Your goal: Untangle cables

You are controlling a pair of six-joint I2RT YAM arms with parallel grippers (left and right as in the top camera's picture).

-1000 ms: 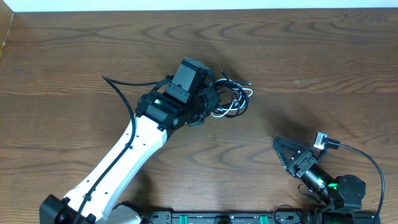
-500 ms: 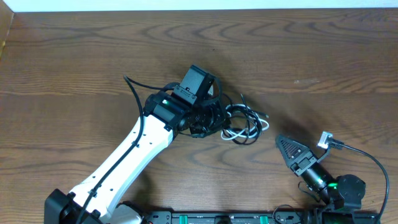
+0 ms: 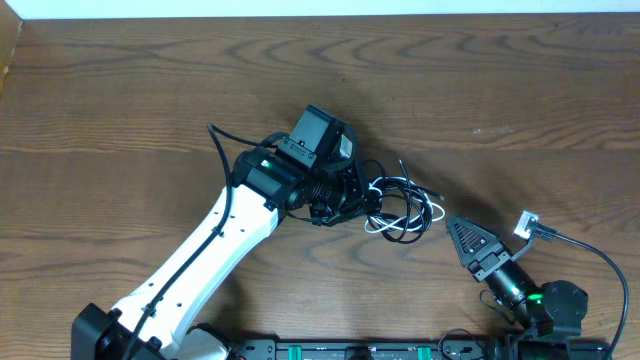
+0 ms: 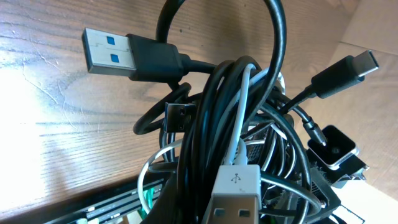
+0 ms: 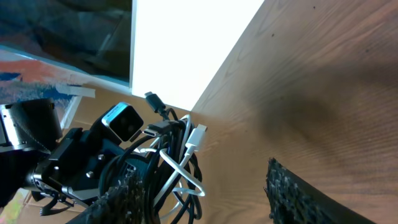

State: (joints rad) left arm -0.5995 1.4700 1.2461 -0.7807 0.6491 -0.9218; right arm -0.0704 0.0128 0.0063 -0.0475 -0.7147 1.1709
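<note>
**Item: cables (image 3: 405, 205).** One tangled bundle of several black cords and a white cord (image 4: 239, 124), held in the air above the worktop (image 3: 120, 90) right of centre, between the two grippers.

**Change.** Over the last second the bundle has travelled right and toward the robot, carried along by the left gripper (image 3: 350, 197). Its loops now trail closer to the right gripper (image 3: 462, 233), near it but not touching. No cord has come free, and the knot looks as dense as before. Judgement: this is a move to bring the bundle within the second arm's reach, and separation has not begun.

**Left jaws.** Pressed together on the bundle's left side. The pads are hidden behind the cords. In the wrist view the strands rise in one gathered column, with a black USB plug (image 4: 124, 53) and a white USB plug (image 4: 233, 190) sticking out.

**Right jaws.** Spread wide and holding nothing. Both fingers (image 5: 292, 186) face the bundle, and in the wrist view its cords show between them, by the left one.
</note>
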